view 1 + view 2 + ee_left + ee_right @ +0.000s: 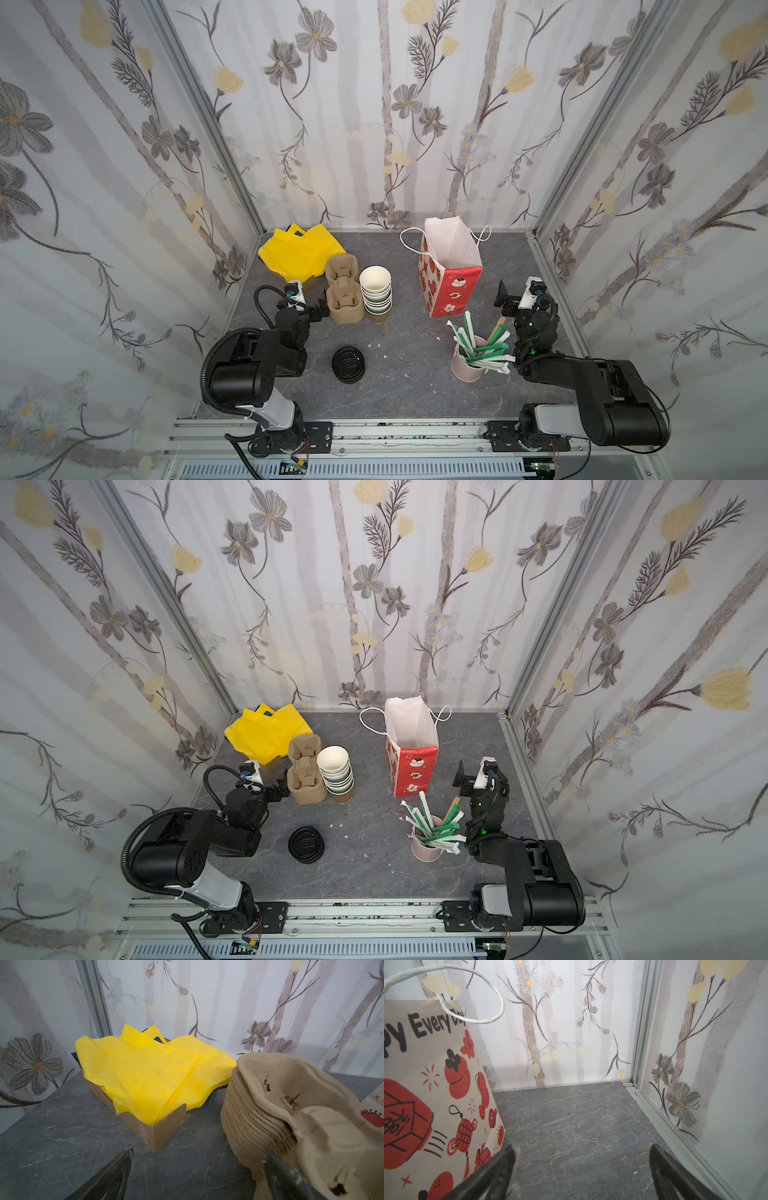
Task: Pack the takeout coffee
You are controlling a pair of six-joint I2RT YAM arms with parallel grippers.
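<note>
Left gripper (320, 306) and right gripper (503, 300) were spread open, empty. No lidded takeout coffee was seen, only stacked cups (376, 291) and loose lids (349, 365); paper bag (451, 266) near desk's rear edge was judged unpacked.

Printed in black near the top of the paper bag (436, 1088): "py Every Day", cut off at the picture's edge. Lower down, on a red motif, brush-style characters, not legible. On the cardboard box (153, 1134), pale lettering, too faint to read.
</note>
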